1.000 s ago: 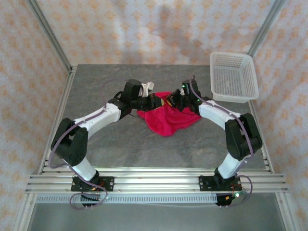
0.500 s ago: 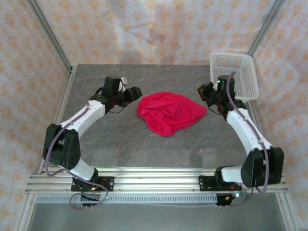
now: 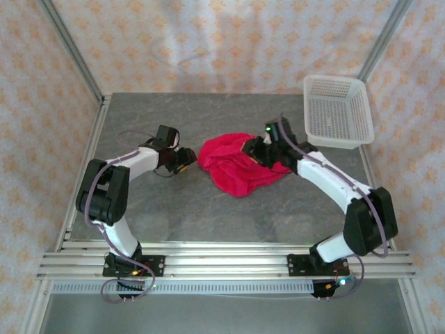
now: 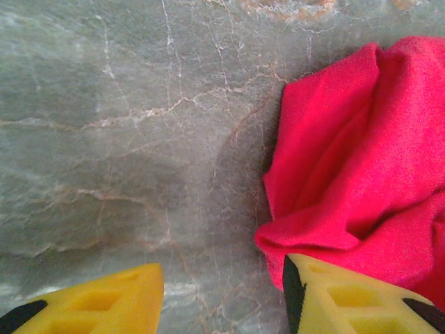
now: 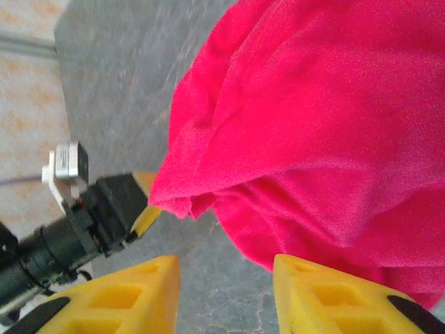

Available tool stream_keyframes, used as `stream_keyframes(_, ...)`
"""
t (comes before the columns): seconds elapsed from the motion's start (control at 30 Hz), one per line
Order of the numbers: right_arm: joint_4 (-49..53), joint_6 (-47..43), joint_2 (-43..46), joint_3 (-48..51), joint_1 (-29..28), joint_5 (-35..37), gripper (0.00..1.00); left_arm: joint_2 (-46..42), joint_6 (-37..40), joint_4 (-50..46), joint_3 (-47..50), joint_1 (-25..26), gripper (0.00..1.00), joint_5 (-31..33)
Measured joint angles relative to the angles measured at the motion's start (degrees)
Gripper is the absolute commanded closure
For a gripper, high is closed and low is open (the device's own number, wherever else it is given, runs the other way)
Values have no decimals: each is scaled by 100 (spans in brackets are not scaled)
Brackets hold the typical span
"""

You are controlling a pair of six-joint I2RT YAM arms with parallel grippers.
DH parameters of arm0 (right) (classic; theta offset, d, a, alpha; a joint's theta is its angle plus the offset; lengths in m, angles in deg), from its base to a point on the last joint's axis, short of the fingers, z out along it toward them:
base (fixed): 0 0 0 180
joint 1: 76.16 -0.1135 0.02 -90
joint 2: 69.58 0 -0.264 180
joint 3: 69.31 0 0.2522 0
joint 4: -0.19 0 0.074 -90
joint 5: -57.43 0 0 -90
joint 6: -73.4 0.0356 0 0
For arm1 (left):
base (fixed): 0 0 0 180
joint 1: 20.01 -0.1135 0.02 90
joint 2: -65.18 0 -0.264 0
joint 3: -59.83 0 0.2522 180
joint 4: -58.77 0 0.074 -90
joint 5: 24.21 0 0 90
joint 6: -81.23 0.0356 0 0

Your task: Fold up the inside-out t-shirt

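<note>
Red inside-out t-shirt (image 3: pixel 240 167) sits crumpled mid-frame on the grey table (image 3: pixel 208 216), not spread out. Left gripper (image 3: pixel 183 158) is low at the heap's left edge, jaws apart, bare table between them, cloth just beside one finger. Right gripper (image 3: pixel 254 147) is over the heap's upper part, jaws apart, nothing held. Risks: left closes short and pinches nothing; right bites several bunched layers, so the shirt lifts as a clump instead of opening; white basket (image 3: pixel 337 111) at upper right could get clipped on a wide pull.

We see a robotics lab cell. Aluminium rails (image 3: pixel 222 261) edge our grey bench (image 3: pixel 208 209); patterned curtains (image 3: pixel 208 42) enclose it.
</note>
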Motion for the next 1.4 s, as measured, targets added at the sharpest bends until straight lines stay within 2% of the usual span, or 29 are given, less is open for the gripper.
stream_keyframes(0.27, -833, 1025, -1250, -269, -748, 466, 48, 533, -476, 739, -28, -2, 48, -400)
stream_keyframes(0.53, -1156, 1738, -1987, -1019, -920, 1091, 42, 745, -809, 1207, -92, -33, 51, -605)
stream_keyframes(0.57, -1147, 1788, -2072, -1147, -909, 1145, 44, 791, -855, 1202, -131, -37, 54, -643)
stream_keyframes(0.73, -1307, 2063, -2544, -1436, -782, 1169, 97, 1078, -1034, 1639, -236, 2, 77, -765)
stream_keyframes(0.8, -1311, 2166, -2660, -1405, -662, 1108, 100, 1191, -1126, 1781, -282, 9, 90, -791)
stream_keyframes(0.83, -1290, 2142, -2677, -1390, -586, 1086, 100, 1255, -1163, 1821, -313, 17, 100, -802)
stream_keyframes(0.87, -1255, 2131, -2680, -1381, -516, 1080, 100, 1290, -1204, 1836, -341, 28, 100, -809)
stream_keyframes(0.97, -1064, 1954, -2542, -1381, -269, 1051, 100, 1303, -1202, 1703, -527, 33, 100, -826)
stream_keyframes(1.1, -398, 1464, -1845, -1434, 92, 1110, 100, 1104, -1049, 1174, -914, -35, 100, -789)
stream_keyframes(1.4, 647, 570, 273, -2004, 1045, 1366, 100, -769, -396, -518, -1788, -752, 100, -345)
